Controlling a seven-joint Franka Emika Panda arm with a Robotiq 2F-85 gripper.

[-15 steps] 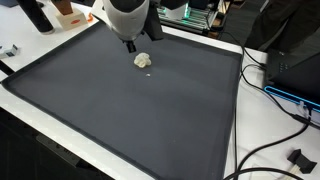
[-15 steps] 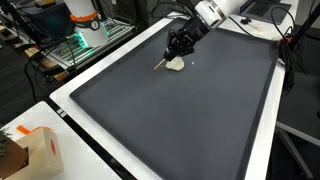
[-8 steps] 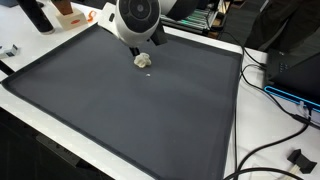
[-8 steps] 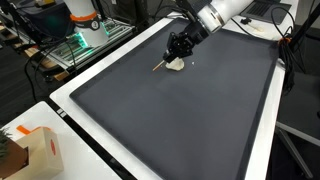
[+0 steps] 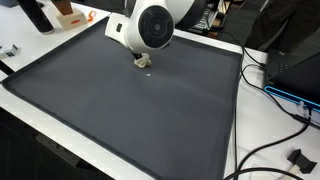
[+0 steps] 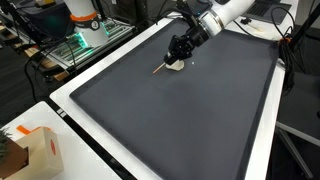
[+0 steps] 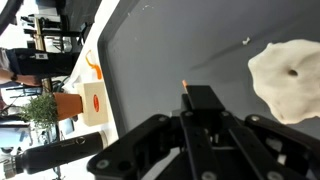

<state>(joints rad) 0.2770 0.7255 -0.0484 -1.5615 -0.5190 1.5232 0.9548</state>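
A cream-coloured lump (image 6: 175,65) with a small hole lies on the dark mat (image 6: 190,120) near its far edge. It also shows in the wrist view (image 7: 290,78) and, partly behind the arm, in an exterior view (image 5: 145,62). My gripper (image 6: 180,50) hangs right over the lump, shut on a thin stick (image 6: 159,70) whose orange tip (image 7: 184,83) pokes out past the fingers (image 7: 200,100), just beside the lump. In an exterior view the white wrist (image 5: 152,27) hides the fingers.
An orange-and-white box (image 6: 30,150) stands off the mat at one corner and also shows in the wrist view (image 7: 93,100). Black cables (image 5: 275,150) run along the white table edge. Lit electronics (image 6: 85,38) and a dark bottle (image 5: 35,15) stand beyond the mat.
The arm's wrist has moved down over the lump, now covering more of it in an exterior view. The gripper stays shut on the stick beside the lump.
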